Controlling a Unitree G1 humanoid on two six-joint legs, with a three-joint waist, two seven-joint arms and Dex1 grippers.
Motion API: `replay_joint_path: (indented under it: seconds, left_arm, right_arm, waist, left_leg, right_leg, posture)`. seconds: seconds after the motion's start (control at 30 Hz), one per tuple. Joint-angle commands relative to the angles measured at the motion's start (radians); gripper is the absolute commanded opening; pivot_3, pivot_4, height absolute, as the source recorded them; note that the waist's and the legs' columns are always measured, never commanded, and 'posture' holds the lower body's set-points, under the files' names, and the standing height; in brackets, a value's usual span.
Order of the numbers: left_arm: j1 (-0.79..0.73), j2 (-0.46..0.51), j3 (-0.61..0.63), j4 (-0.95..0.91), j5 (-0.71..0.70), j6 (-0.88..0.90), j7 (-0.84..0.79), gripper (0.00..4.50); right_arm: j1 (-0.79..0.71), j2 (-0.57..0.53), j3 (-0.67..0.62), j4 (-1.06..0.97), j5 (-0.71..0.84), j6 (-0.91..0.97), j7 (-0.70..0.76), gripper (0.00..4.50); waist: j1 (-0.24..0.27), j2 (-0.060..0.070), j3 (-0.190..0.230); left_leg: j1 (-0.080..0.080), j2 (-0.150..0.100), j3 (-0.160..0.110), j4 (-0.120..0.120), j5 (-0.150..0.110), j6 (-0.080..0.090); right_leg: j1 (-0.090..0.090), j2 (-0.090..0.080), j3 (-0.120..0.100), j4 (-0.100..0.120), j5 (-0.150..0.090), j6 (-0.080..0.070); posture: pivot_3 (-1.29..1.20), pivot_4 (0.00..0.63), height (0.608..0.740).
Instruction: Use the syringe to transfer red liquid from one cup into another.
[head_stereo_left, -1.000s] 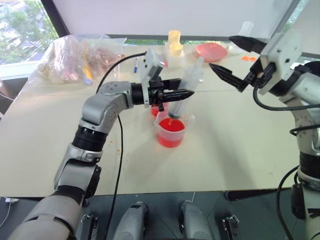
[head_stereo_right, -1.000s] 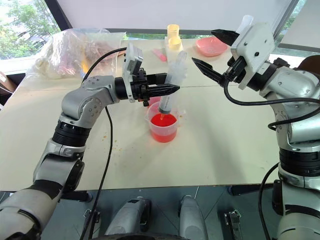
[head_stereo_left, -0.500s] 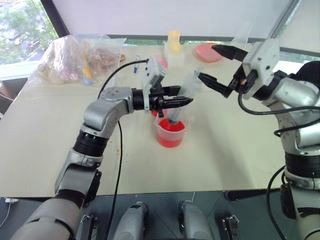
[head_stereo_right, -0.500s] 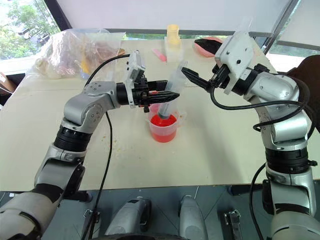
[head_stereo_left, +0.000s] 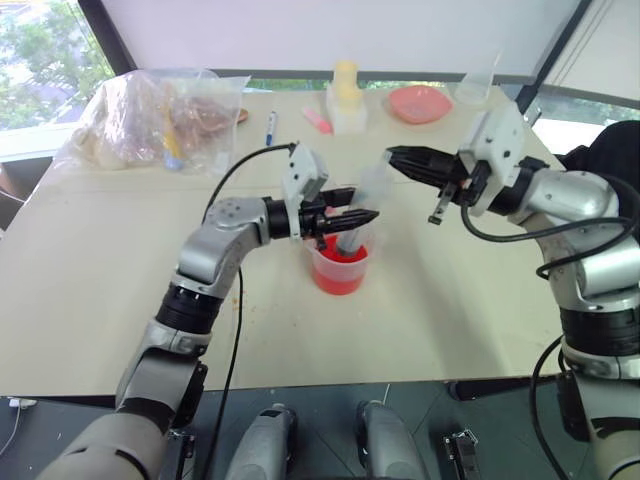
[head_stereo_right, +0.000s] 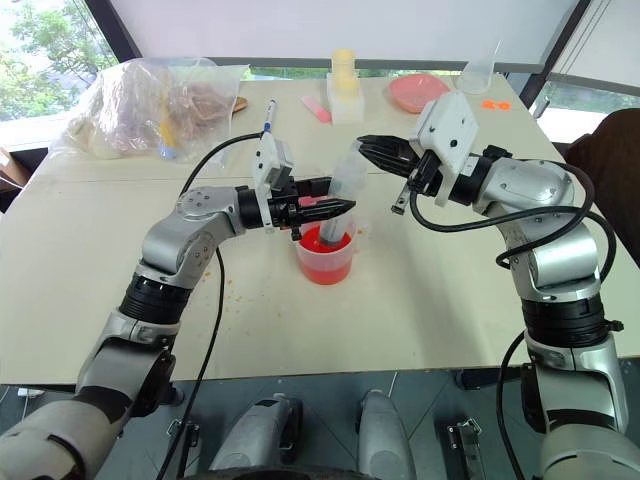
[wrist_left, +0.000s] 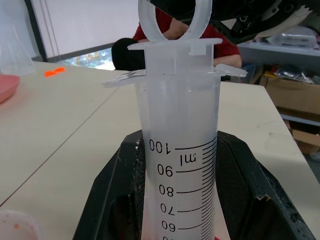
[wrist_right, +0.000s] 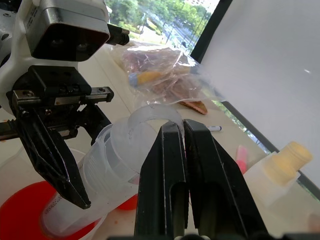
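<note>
noting right end effector (head_stereo_right: 365, 146), apart a second ago, now pinched together at the syringe (head_stereo_right: 345, 180) plunger; left end effector (head_stereo_right: 335, 208) stays clamped on barrel, so we expect drawing next.

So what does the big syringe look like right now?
The syringe is a fat, clear plastic tube with black number marks, flat wings and a ring-shaped plunger top. It stands tilted, its lower end down in the red liquid of the measuring cup. The left gripper is clamped round its barrel, and the right gripper, shut, is at the plunger ring.
</note>
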Motion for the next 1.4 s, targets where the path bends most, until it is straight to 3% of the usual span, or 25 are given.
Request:
replay_joint_path:
  seconds: [0.03,0.27,0.6,0.77,0.8,0.83,0.97,1.1,1.23,1.4]
  left_arm:
    - [0.034,-0.005,-0.040,-0.030,0.021,0.017,-0.008,1.44]
    - [0.056,-0.006,-0.036,-0.068,0.003,0.043,0.003,1.44]
    - [0.008,-0.017,0.012,-0.044,-0.020,0.055,0.005,1.44]
    - [-0.067,-0.024,0.113,-0.015,-0.094,0.097,0.024,1.44]
    - [-0.078,-0.024,0.132,-0.015,-0.112,0.109,0.029,1.44]
    - [-0.087,-0.023,0.150,-0.018,-0.126,0.120,0.033,1.44]
    - [-0.149,-0.023,0.249,-0.002,-0.232,0.196,0.047,1.44]
    - [-0.218,-0.006,0.315,0.031,-0.305,0.242,0.044,1.44]
    - [-0.348,0.015,0.320,0.163,-0.229,0.116,0.031,1.44]
    - [-0.463,0.011,0.243,0.477,-0.009,-0.211,0.021,1.44]
  right_arm:
    - [-0.096,-0.006,-0.098,-0.004,0.011,-0.051,-0.048,0.09]
    - [-0.154,-0.008,-0.127,0.074,-0.018,-0.116,-0.084,0.09]
    - [-0.103,-0.015,-0.112,0.039,0.015,-0.069,-0.054,0.09]
    - [-0.008,-0.041,-0.143,-0.047,0.060,0.021,-0.046,2.36]
    - [0.021,-0.055,-0.160,-0.080,0.094,0.064,-0.038,3.00]
    - [0.051,-0.062,-0.206,-0.122,0.185,0.137,-0.035,3.35]
    - [0.089,-0.070,-0.393,-0.192,0.460,0.315,-0.108,3.35]
    - [0.098,-0.078,-0.483,-0.201,0.558,0.359,-0.180,3.35]
    - [0.092,-0.082,-0.491,-0.148,0.488,0.294,-0.218,3.35]
    - [0.033,-0.071,-0.358,-0.047,0.291,0.124,-0.211,3.35]
  waist:
    - [0.000,0.000,0.000]
    - [0.000,0.000,0.000]
    - [0.000,0.000,0.000]
    - [0.003,0.000,0.000]
    - [0.002,0.000,0.000]
    - [0.002,0.000,0.000]
    - [0.000,0.000,0.000]
    - [0.000,0.000,0.000]
    - [0.001,0.000,0.000]
    - [0.001,0.001,0.000]
  left_leg:
    - [0.000,0.000,0.000,0.000,0.000,0.000]
    - [0.000,0.000,0.000,0.000,0.000,0.000]
    - [0.000,0.000,0.000,0.000,0.000,0.000]
    - [0.000,0.000,0.000,0.000,0.000,0.000]
    - [0.000,0.000,0.000,0.000,0.000,0.000]
    - [0.000,0.000,-0.001,0.000,0.000,0.000]
    - [0.000,0.000,-0.002,0.000,0.000,0.000]
    - [0.000,0.000,-0.002,0.000,0.000,0.000]
    - [0.000,0.000,-0.001,0.000,0.000,0.000]
    - [0.001,-0.003,0.004,0.001,0.000,0.000]
  right_leg:
    - [0.000,0.000,0.000,0.000,0.000,0.000]
    - [0.000,0.000,0.000,0.000,0.000,0.000]
    - [0.000,0.000,0.000,0.000,0.000,0.000]
    - [0.000,0.000,0.000,0.000,0.000,0.000]
    - [0.000,0.000,0.000,0.000,0.000,0.000]
    - [0.000,0.000,0.000,0.000,0.000,0.000]
    - [0.000,0.000,-0.001,0.000,0.000,0.000]
    - [0.001,0.000,-0.001,0.000,0.000,0.000]
    - [0.001,0.000,-0.001,0.000,0.000,0.000]
    - [0.002,0.000,-0.001,0.000,0.000,0.000]
  posture:
    - [0.00,0.150,0.740]
    - [0.00,0.150,0.740]
    - [0.00,0.150,0.740]
    - [0.00,0.150,0.740]
    - [0.00,0.150,0.740]
    - [0.00,0.150,0.740]
    - [0.00,0.150,0.740]
    - [0.00,0.150,0.740]
    - [0.00,0.150,0.740]
    - [0.00,0.150,0.740]
